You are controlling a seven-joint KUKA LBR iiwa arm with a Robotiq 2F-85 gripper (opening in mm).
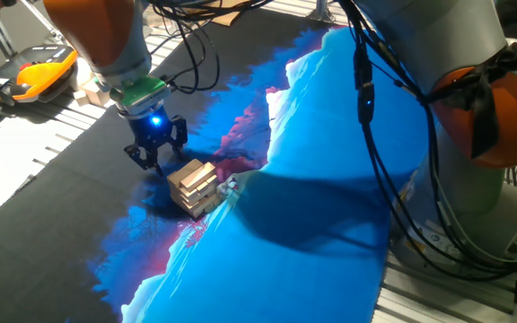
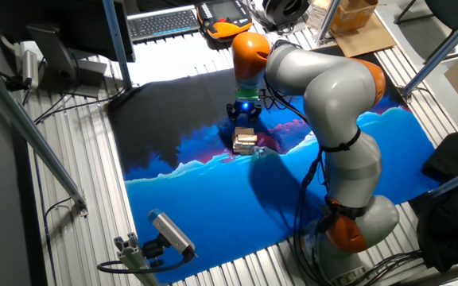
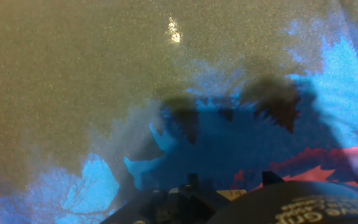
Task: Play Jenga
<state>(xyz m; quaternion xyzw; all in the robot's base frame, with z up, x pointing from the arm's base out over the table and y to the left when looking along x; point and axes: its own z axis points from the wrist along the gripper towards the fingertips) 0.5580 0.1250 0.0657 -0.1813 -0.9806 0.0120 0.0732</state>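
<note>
The gripper [image 1: 153,154] — fingers spread, holding nothing — hangs low just beside the Jenga [image 1: 193,186] tower on the printed mat [image 1: 330,179], apparently positioned to address a side block.

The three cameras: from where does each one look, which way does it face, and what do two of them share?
One fixed view: high beside the table, looking down across the mat at the Jenga tower and gripper.
The other fixed view: high, looking down on the whole arm and mat.
Hand view: on the hand, facing the mat; no tower shows.
Both fixed views share tower and gripper.
</note>
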